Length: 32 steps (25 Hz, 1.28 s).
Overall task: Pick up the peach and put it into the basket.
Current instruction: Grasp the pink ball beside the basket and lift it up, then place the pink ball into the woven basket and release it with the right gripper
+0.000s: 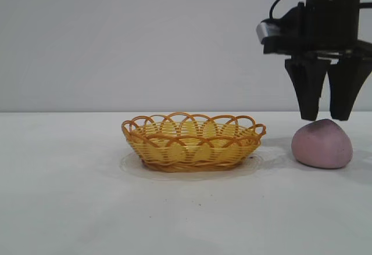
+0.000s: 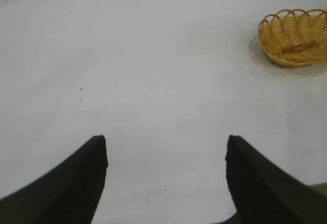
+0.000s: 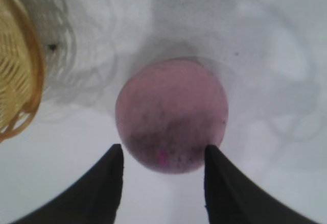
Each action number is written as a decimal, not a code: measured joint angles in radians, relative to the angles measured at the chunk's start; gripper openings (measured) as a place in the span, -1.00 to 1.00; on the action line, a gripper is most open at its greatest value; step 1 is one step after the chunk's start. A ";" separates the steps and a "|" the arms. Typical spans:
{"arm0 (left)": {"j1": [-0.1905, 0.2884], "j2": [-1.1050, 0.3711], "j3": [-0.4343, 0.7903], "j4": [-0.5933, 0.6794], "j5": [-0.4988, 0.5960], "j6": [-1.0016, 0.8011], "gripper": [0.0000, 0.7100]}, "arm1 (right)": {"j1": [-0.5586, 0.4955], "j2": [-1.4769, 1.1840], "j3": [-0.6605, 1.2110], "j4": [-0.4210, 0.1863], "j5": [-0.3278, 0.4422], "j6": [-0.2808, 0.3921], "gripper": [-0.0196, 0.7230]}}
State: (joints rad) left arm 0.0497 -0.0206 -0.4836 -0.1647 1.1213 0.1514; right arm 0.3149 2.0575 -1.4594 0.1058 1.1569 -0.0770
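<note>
**Right gripper poised over the peach, fingers apart**

The right gripper (image 1: 325, 115) pointed straight down above the peach (image 1: 322, 144), its two dark fingers (image 1: 308, 89) spread with a clear gap between them and nothing caught inside. In the exterior view the fingertips stood just above the peach's crown, very near it; whether they touched the surface could not be told. The right wrist view showed the same fingers (image 3: 99, 188) framing the near edge of the peach (image 3: 171, 113), one tip at each side of the rounded pink body, with a darker greyish smudge across the part closest to them.

The peach sat on the white table (image 1: 70, 208), not lifted, resting on its broad underside with its slight point uppermost. Taking the peach as the landmark, the basket (image 1: 192, 142) lay beside it toward the left arm's side, apart from it with a strip of bare table between. The basket stood upright, its looped rim intact.

Far beyond the basket from the peach, the left gripper (image 2: 166, 152) hung over bare table with its fingers wide apart, holding nothing, the basket (image 2: 294, 38) visible well off from it.
</note>
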 joint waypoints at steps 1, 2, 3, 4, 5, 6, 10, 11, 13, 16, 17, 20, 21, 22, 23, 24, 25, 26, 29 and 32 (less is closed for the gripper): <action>0.000 0.000 0.000 0.000 0.000 0.000 0.35 | 0.000 0.009 0.000 0.000 -0.005 0.000 -0.10; 0.000 0.000 0.000 0.000 0.000 0.000 0.35 | 0.000 0.018 0.000 -0.004 -0.006 0.000 -0.28; 0.000 0.000 0.000 0.000 0.000 0.000 0.35 | 0.000 0.023 0.000 -0.009 -0.008 -0.001 -0.39; 0.000 0.000 0.000 0.000 0.000 0.000 0.35 | 0.000 0.024 0.000 -0.017 -0.010 -0.001 -0.55; 0.000 0.000 0.000 0.000 0.000 0.000 0.35 | 0.000 0.024 -0.002 -0.024 -0.012 -0.002 -0.70; 0.000 0.000 0.000 0.000 0.000 0.000 0.35 | 0.000 0.024 -0.004 -0.033 -0.014 -0.002 -0.78; 0.000 0.000 0.000 0.000 0.000 0.000 0.35 | 0.000 0.024 -0.019 -0.055 -0.011 -0.005 -0.95; 0.000 0.000 0.000 0.000 0.000 0.000 0.35 | 0.000 0.024 -0.030 -0.056 -0.004 -0.005 -0.95; 0.000 0.000 0.000 0.000 0.000 0.000 0.35 | 0.000 0.019 -0.059 -0.060 0.017 -0.005 -0.95; 0.000 0.000 0.000 0.000 0.000 0.000 0.35 | 0.000 -0.005 -0.121 -0.066 0.049 -0.005 -0.95; 0.000 0.000 0.000 0.000 0.000 0.000 0.35 | 0.000 -0.013 -0.148 -0.069 0.053 -0.005 -0.95; 0.000 0.000 0.000 0.000 0.000 0.000 0.35 | 0.000 -0.024 -0.226 -0.059 0.060 -0.005 -0.95; 0.000 0.000 0.000 0.000 0.000 0.000 0.35 | 0.000 -0.026 -0.246 -0.043 0.060 -0.005 -0.95; 0.000 0.000 0.000 0.000 0.000 0.000 0.35 | 0.000 -0.026 -0.261 -0.024 0.062 -0.005 -0.95; 0.000 0.000 0.000 0.000 0.000 0.000 0.35 | 0.003 -0.026 -0.274 -0.015 0.063 -0.005 -0.95; 0.000 0.000 0.000 0.000 0.000 0.000 0.35 | 0.009 -0.026 -0.280 -0.010 0.066 -0.005 -0.95; 0.000 0.000 0.000 0.000 0.000 0.000 0.35 | 0.020 -0.026 -0.284 -0.009 0.068 -0.005 -0.95; 0.000 0.000 0.000 0.000 0.000 0.000 0.35 | 0.036 -0.026 -0.284 -0.008 0.068 -0.005 -0.95; 0.000 0.000 0.000 0.000 0.000 0.000 0.35 | 0.103 -0.026 -0.284 -0.008 0.072 -0.005 -0.95; 0.000 0.000 0.000 0.000 0.000 0.000 0.35 | 0.182 -0.026 -0.284 -0.010 0.075 -0.005 -0.95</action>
State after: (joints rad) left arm 0.0497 -0.0206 -0.4836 -0.1647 1.1213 0.1514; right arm 0.4964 2.0311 -1.7438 0.0959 1.2315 -0.0823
